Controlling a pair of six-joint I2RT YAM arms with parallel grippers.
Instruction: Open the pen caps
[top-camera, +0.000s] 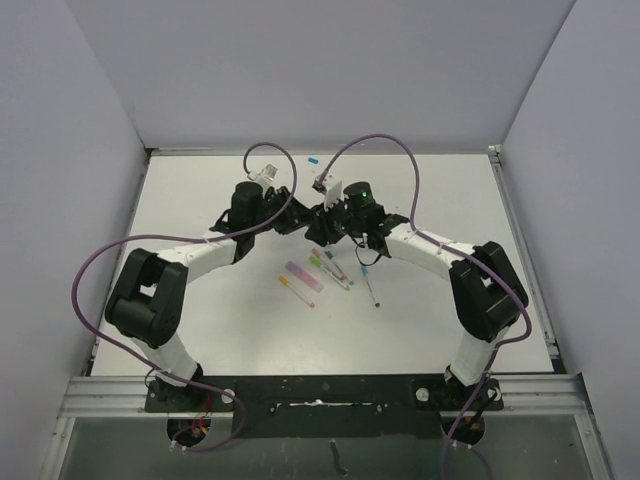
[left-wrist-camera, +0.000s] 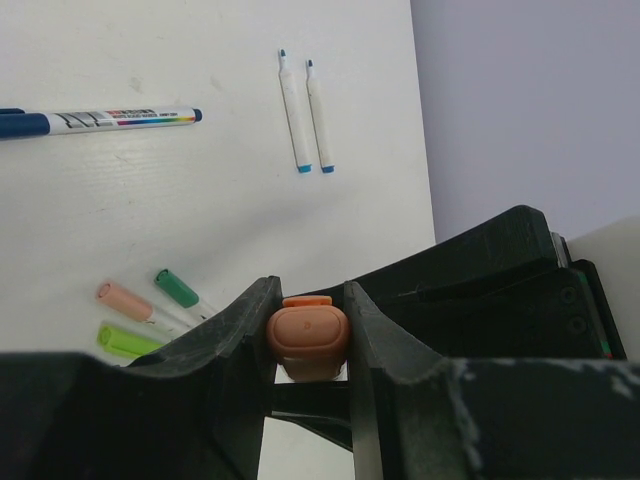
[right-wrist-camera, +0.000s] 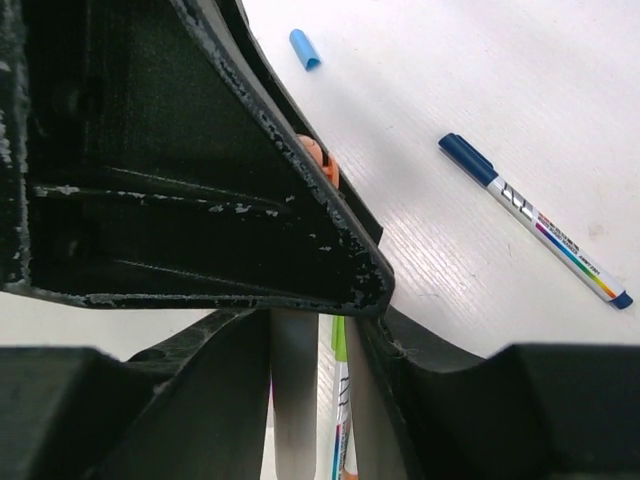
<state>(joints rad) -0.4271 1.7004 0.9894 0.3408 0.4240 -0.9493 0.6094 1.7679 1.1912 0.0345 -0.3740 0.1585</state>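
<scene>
Clamping orange cap (left-wrist-camera: 307, 338) w/ L gripper (left-wrist-camera: 308, 292); R gripper (right-wrist-camera: 312, 345) round barrel (right-wrist-camera: 295, 400), grip unclear; blue pen (right-wrist-camera: 530, 215), blue cap (right-wrist-camera: 305, 48) nearby.

The highlighter (left-wrist-camera: 307, 338) sits between left gripper (top-camera: 297, 222) and right gripper (top-camera: 328, 222); pens (top-camera: 330, 272) lie at their six o'clock, a loose cap (top-camera: 313, 159) at twelve.

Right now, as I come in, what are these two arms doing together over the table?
Above the white table, the left claw is shut on a stubby salmon-orange plastic cap. The right claw, facing it closely, straddles a pale grey barrel, seemingly that cap's pen; whether it grips firmly is unclear. A loose light blue plastic cap and several thin white pens lie on the table.
</scene>
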